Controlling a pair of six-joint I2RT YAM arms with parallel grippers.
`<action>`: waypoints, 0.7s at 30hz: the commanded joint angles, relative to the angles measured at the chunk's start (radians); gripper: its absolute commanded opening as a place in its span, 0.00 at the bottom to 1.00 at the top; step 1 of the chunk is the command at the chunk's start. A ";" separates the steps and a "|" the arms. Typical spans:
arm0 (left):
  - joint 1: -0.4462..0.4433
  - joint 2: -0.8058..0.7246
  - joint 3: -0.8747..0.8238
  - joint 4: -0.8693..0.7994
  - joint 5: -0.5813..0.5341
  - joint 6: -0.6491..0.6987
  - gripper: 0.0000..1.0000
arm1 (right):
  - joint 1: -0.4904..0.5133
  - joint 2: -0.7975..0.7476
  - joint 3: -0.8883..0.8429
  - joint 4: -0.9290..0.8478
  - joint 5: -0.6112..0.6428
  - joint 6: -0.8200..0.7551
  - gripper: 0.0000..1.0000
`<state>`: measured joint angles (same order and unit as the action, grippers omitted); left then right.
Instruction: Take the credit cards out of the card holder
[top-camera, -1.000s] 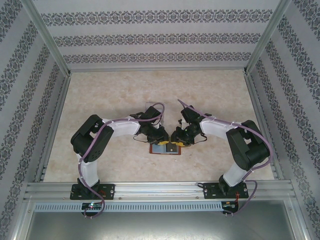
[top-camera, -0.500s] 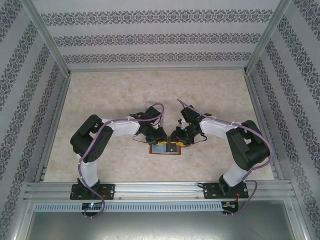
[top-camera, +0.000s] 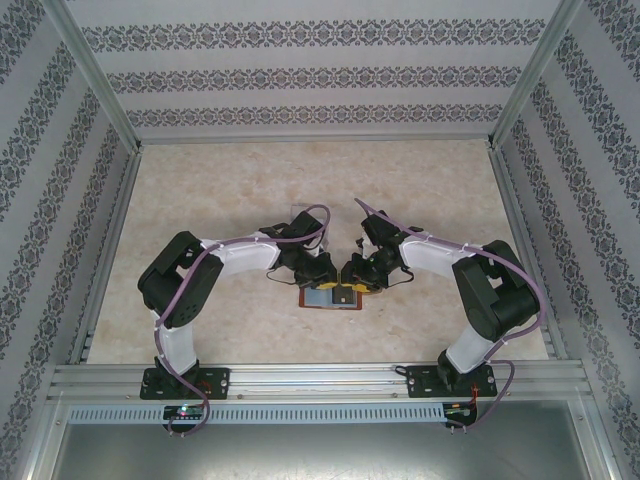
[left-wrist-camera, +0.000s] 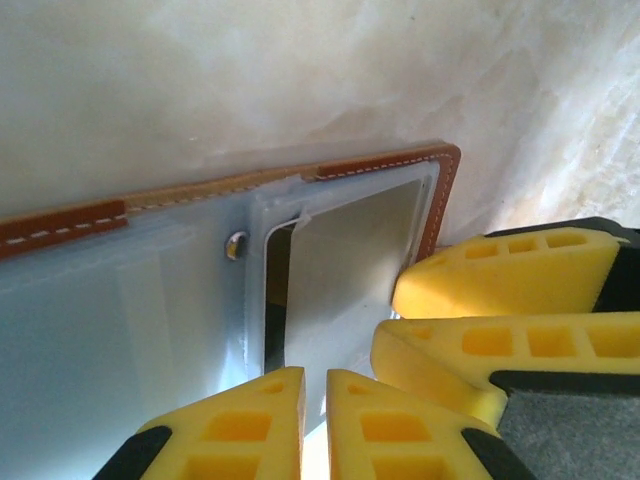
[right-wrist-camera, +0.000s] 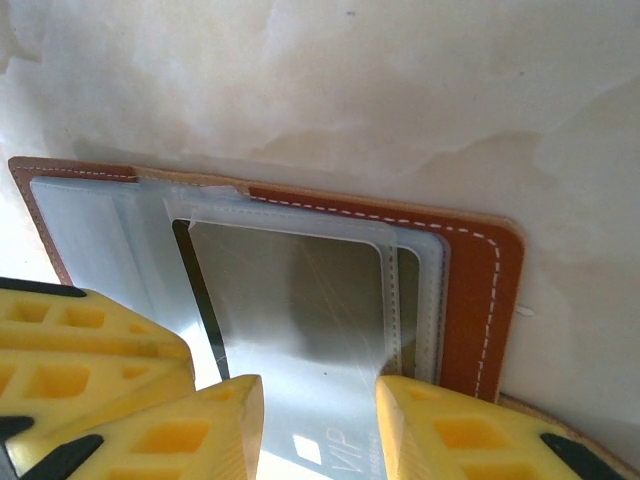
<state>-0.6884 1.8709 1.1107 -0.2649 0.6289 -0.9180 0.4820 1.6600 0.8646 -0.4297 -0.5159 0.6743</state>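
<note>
A: Top view first, pls. What changed vs one sec ago?

B: Very little. The left arm (top-camera: 172, 285) has its elbow a bit more to the outside; the rest is same. The left gripper (top-camera: 318, 277) and right gripper (top-camera: 352, 278) meet nose to nose over the card holder (top-camera: 330, 299). It lies open on the table (top-camera: 220, 190), near the middle, same place as before.

A: So no card is out yet?

B: I see none lying on the table. I think this is the fine part of the pull, w/ small moves only.

A: Left wrist view?

B: Its own fingers (left-wrist-camera: 250, 425) are nearly together, only a thin slit. What is in the slit I cannot tell. Just in front, a grey credit card (left-wrist-camera: 350, 260) sits in the grey-blue pocket, under the brown edge. The right gripper's fingers (left-wrist-camera: 500, 265) come in from the right, close at the pocket's corner.

A: Right wrist view?

B: Its fingers (right-wrist-camera: 450, 435) are half apart, one each side over the card; the end w/ "VIP" shows btw them. If they press it or only hover, I cannot tell. Most of it looks inside the pocket.

A: Meaning?

B: Prob. this card is not yet drawn out. The left one should hold the holder down, or it can slide along.
</note>
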 joint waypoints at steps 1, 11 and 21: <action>-0.011 0.023 0.020 0.009 0.014 0.000 0.15 | 0.007 0.014 0.002 -0.053 0.039 -0.016 0.37; -0.014 0.051 0.004 0.028 0.019 -0.003 0.17 | 0.010 0.015 0.007 -0.064 0.039 -0.019 0.37; -0.023 0.050 0.013 0.017 0.012 0.003 0.22 | 0.019 0.025 0.014 -0.065 0.032 -0.018 0.36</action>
<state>-0.6937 1.9034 1.1114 -0.2485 0.6365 -0.9207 0.4843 1.6600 0.8703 -0.4465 -0.5129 0.6739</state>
